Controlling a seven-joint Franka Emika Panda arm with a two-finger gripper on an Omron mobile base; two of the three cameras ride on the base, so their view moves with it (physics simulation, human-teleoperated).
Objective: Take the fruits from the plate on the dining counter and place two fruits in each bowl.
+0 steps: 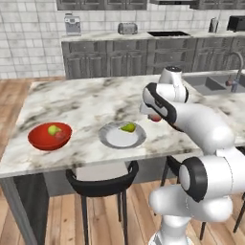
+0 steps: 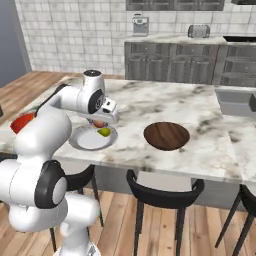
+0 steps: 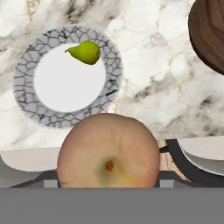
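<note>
My gripper (image 1: pixel 154 115) is shut on a reddish round fruit (image 3: pixel 108 153) and holds it above the dining counter (image 1: pixel 86 100), just right of the plate (image 1: pixel 107 139). One yellow-green pear (image 3: pixel 85 51) lies just inside the grey patterned rim of the plate (image 3: pixel 26 92). At the counter's left, the red bowl (image 1: pixel 40 141) holds a pear (image 1: pixel 53 129) and a reddish fruit (image 1: pixel 61 136). To the right of the plate stands the dark brown bowl (image 2: pixel 166 135), with nothing in it. From the right base view, the held fruit (image 2: pixel 100 123) hangs over the plate's far edge.
Black stools (image 1: pixel 101 184) stand under the counter's near edge, one below the plate and one (image 2: pixel 162 192) below the brown bowl. A sink (image 1: pixel 210 83) is set into the counter at the far right. Grey cabinets line the back wall.
</note>
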